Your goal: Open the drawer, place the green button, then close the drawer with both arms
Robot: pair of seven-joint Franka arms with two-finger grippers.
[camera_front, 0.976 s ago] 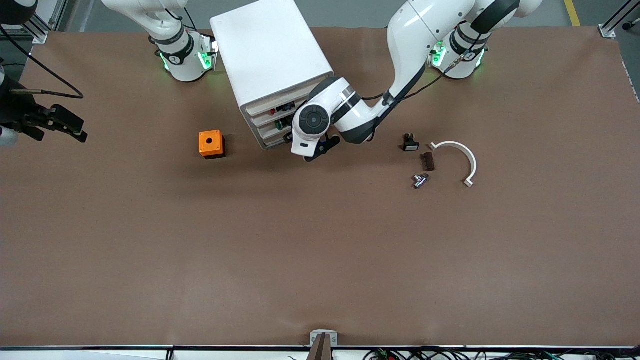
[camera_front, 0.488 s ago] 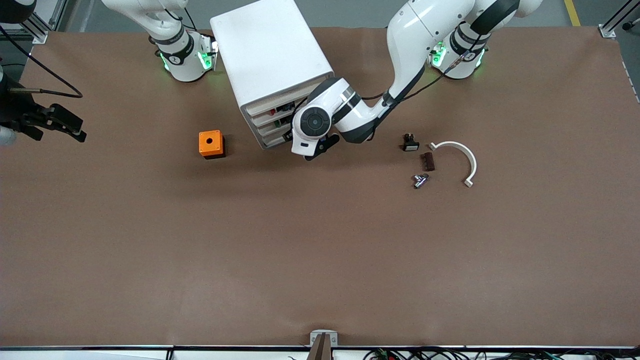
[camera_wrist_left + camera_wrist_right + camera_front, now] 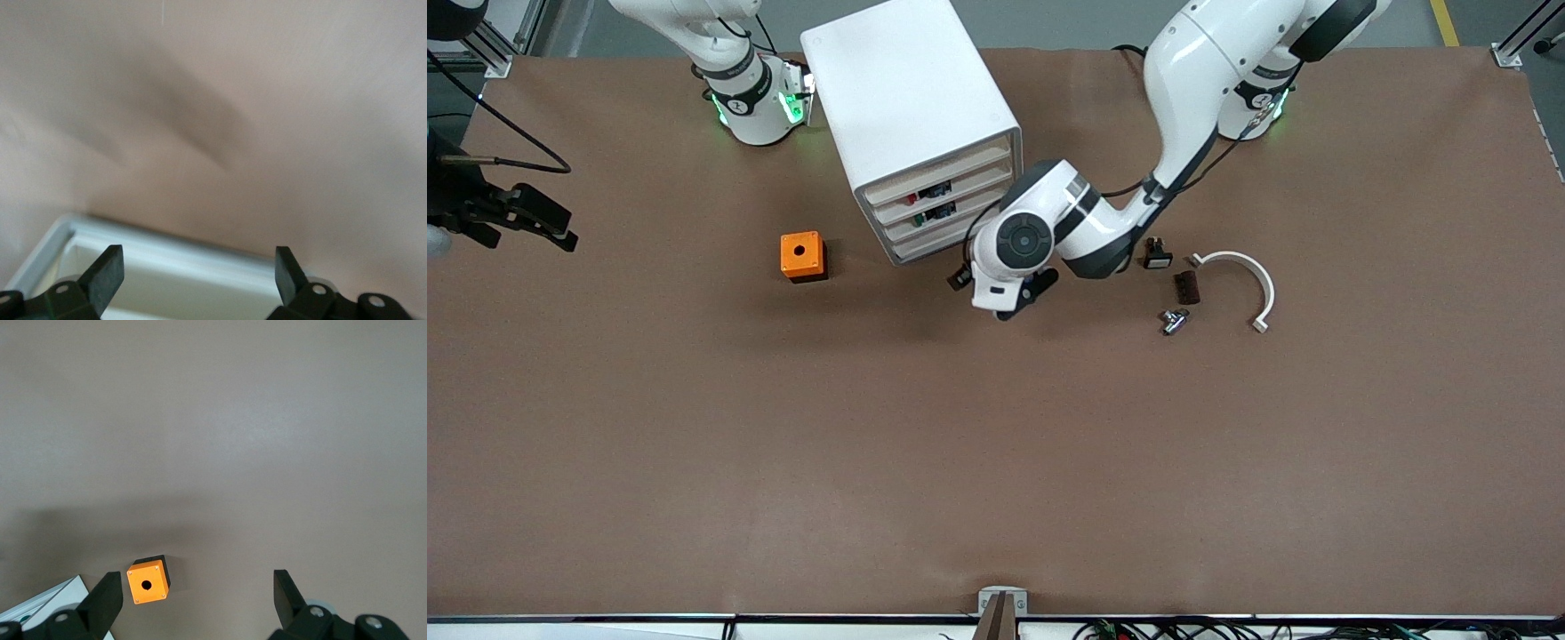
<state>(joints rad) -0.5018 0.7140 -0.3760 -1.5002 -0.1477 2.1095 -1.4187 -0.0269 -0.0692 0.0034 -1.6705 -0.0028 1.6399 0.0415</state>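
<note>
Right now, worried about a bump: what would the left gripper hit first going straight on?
Likely the white edge of the cabinet, between the open fingers of the left gripper; depth unclear.

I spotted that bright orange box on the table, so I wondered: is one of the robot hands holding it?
No, the orange box sits alone on the brown table, with neither arm touching it.

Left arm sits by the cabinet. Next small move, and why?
Probably lift the left tool away from the cabinet and park it. The drawer looks flush with the others, a green button shows inside, and the tool is open, empty. The right tool waits, open, at its table end.
</note>
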